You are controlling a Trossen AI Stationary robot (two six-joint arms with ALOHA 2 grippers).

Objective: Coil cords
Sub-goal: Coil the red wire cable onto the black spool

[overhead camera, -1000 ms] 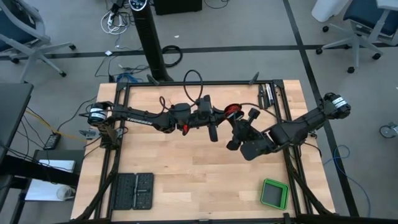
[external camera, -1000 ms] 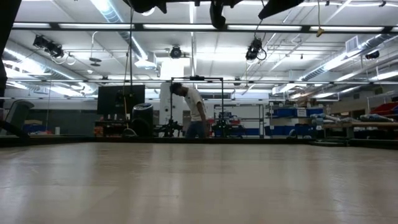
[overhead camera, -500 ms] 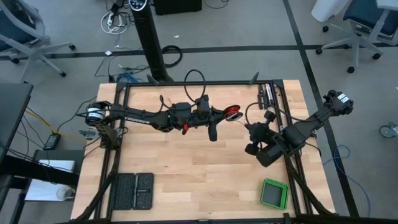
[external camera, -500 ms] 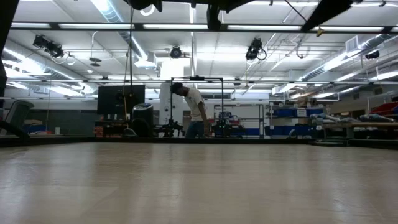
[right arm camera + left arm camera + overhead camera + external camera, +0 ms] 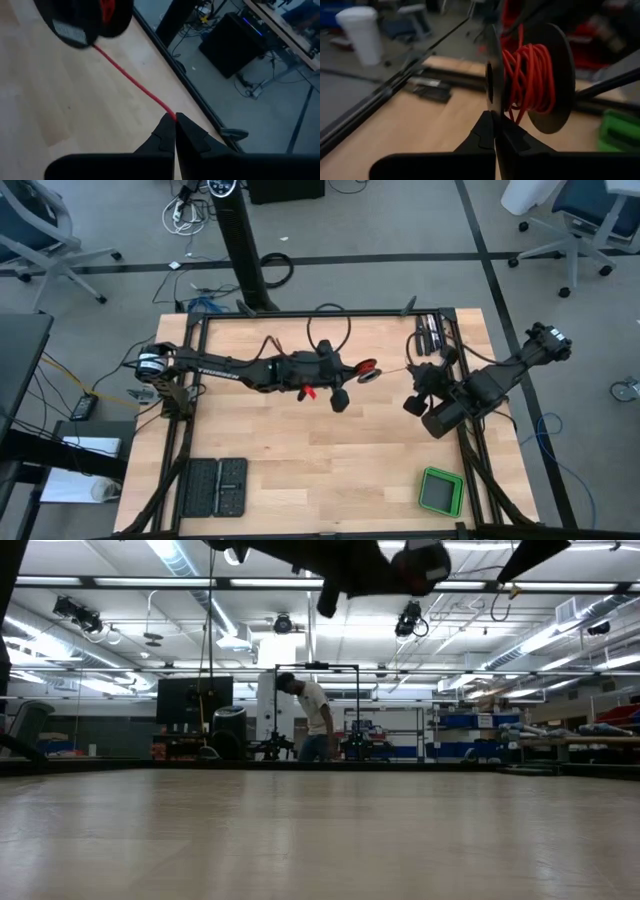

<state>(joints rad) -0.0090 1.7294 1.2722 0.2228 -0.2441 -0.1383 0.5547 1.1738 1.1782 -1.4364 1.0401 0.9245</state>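
Note:
A thin red-orange cord is wound on a small black spool, which hangs above the table's middle. My left gripper reaches in from the table's left and is shut on the spool. One strand runs from the spool toward the table's right to my right gripper, which is shut on it above the table's right part. In the low view only dark arm shapes cross the top. My left gripper pinches the edge of the spool's thin near flange between its two fingers, roughly level, coming from the table's left. The spool is lifted clear of the table with its flanges upright. My right gripper pinches the single cord strand at its fingertips, slanting down. The strand runs nearly straight back to the spool, clear of the table.
A green box sits at the near right corner and a black tray at the near left. Dark tools lie by the far right frame rail. A person stands in the room beyond the table.
My right gripper has drawn back from the spool toward the table's right edge, turning its wrist, and the strand between it and the spool has lengthened. My left gripper has tipped downward with the spool and stayed over the table's middle.

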